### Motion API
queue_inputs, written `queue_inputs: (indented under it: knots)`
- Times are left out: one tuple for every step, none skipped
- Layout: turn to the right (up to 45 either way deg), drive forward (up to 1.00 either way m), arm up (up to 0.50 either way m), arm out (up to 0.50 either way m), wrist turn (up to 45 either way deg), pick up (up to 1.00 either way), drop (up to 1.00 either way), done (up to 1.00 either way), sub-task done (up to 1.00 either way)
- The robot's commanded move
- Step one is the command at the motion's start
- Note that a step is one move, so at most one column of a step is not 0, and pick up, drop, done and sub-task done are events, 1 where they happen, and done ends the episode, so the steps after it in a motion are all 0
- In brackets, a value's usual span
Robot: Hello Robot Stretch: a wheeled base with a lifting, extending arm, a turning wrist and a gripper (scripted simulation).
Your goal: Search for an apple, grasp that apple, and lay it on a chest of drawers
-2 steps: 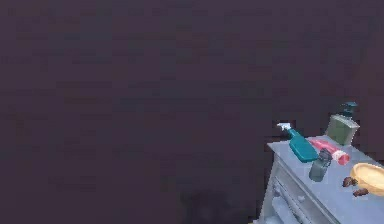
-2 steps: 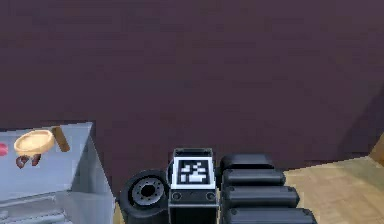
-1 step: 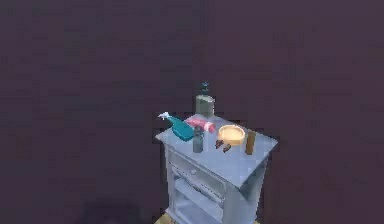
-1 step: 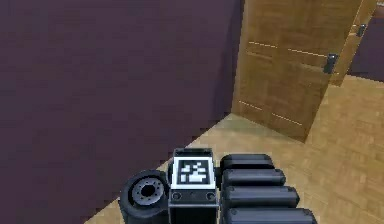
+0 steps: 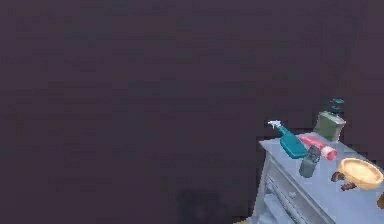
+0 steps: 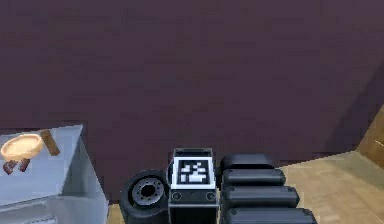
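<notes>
A teal spray bottle (image 5: pixel 289 141), dark green bottle (image 5: pixel 331 121) and tan bowl (image 5: pixel 360 172) crowd the pale grey chest of drawers (image 5: pixel 285 190); small dark brown pieces lie beside the bowl.

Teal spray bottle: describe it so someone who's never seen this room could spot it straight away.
Find the pale grey chest of drawers at the forward view's lower right, against the dark wall. At its top's left end is the teal spray bottle. It alone is teal, with a white nozzle, left of the grey cup and tan bowl.
</notes>
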Motion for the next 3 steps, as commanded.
queue_inputs:
  knots:
    - [27.0,0.0,0.0,0.0,0.0,0.0,0.0,0.0,0.0]
    - [-15.0,0.0,0.0,0.0,0.0,0.0,0.0,0.0,0.0]
    - [-3.0,0.0,0.0,0.0,0.0,0.0,0.0,0.0,0.0]
